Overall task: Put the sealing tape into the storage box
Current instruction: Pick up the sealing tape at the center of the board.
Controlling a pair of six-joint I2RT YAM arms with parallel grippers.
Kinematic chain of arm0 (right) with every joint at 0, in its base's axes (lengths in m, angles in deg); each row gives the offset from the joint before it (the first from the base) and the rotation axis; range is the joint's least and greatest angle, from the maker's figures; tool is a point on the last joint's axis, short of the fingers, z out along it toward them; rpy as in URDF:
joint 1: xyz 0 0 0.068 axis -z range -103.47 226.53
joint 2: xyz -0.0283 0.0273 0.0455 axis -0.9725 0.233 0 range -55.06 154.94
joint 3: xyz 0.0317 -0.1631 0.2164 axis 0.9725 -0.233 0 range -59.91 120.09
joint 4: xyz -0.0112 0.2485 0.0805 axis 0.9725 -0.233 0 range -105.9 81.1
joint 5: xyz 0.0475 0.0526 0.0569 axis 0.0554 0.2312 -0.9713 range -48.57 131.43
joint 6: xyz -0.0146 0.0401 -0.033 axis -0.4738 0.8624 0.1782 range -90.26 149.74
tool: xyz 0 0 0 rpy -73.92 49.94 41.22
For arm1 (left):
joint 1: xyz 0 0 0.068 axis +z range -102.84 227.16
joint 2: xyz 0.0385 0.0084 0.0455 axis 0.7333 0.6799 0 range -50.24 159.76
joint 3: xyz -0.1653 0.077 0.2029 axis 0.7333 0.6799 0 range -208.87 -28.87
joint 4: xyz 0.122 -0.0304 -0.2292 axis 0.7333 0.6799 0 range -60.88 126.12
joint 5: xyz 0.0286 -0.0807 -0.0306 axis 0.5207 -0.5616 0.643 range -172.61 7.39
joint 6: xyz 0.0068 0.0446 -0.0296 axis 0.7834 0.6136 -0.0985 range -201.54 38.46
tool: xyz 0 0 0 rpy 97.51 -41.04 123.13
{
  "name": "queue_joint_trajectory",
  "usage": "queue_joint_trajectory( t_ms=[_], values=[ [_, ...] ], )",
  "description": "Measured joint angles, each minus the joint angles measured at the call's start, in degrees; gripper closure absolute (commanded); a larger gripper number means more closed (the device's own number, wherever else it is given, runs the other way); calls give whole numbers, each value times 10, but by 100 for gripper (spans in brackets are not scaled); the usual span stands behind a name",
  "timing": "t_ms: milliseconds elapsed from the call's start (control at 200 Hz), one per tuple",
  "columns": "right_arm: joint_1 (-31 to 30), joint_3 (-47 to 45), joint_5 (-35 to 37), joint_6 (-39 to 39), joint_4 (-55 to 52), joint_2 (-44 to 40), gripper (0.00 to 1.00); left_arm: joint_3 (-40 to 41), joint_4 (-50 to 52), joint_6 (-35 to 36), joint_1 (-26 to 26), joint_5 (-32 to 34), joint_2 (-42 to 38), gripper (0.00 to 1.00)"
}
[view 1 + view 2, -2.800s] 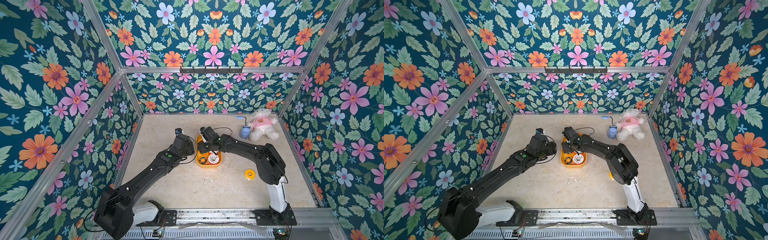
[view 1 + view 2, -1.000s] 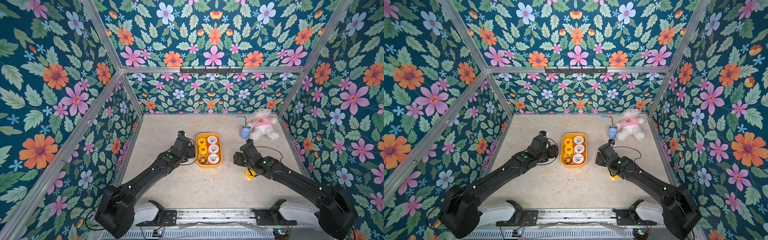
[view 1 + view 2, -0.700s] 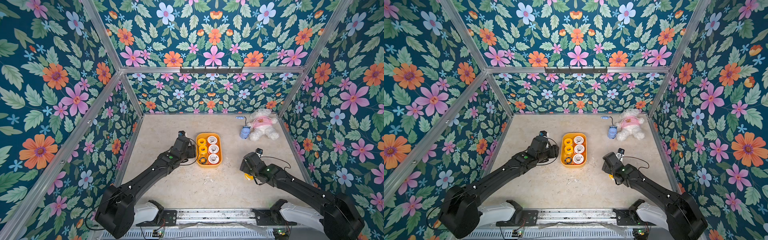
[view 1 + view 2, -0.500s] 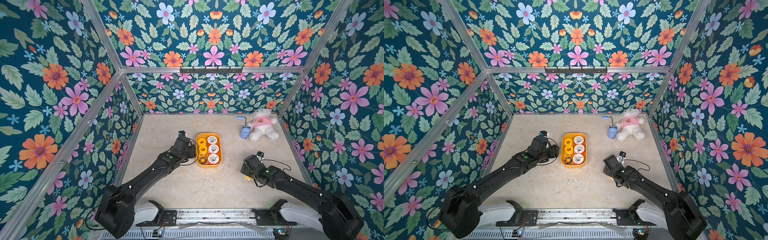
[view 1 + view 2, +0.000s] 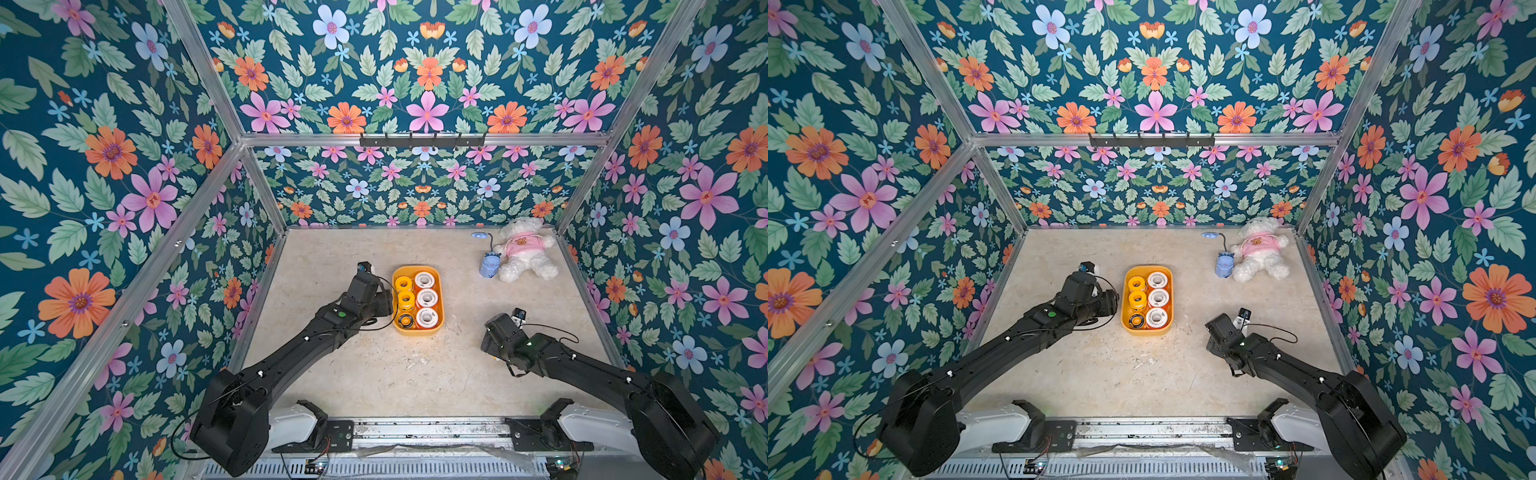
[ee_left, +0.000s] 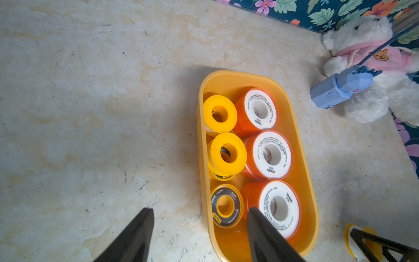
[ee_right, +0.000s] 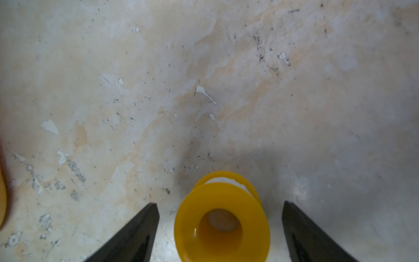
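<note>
Jaws of the right gripper stand apart around the small round plain-yellow plastic roll of sealing tape, touching neither side of it; it lies flat, bore upright, on the beige marbled tabletop, well apart from the shallow yellow-orange plastic storage box, whose wall the left gripper straddles, likewise apart.

One storage box holds three white-faced rolls, two yellow rolls and one black-and-yellow ring, with one more yellow roll at its four o'clock, plus one plush bear and one blue gadget.

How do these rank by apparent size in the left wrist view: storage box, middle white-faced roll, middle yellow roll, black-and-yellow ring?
Largest to smallest:
storage box
middle white-faced roll
middle yellow roll
black-and-yellow ring, though nearer the camera
</note>
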Motion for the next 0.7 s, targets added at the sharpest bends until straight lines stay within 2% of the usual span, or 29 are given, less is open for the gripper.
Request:
queue_joint_trajectory(
  t_ms=[335, 535, 700],
  values=[
    [0, 0, -4, 0, 10, 17, 19, 0, 0, 0, 0, -2, 0, 29],
    [0, 2, -4, -3, 9, 17, 31, 0, 0, 0, 0, -2, 1, 29],
    [0, 6, -4, -6, 9, 17, 36, 0, 0, -1, 0, -2, 1, 29]
  ],
)
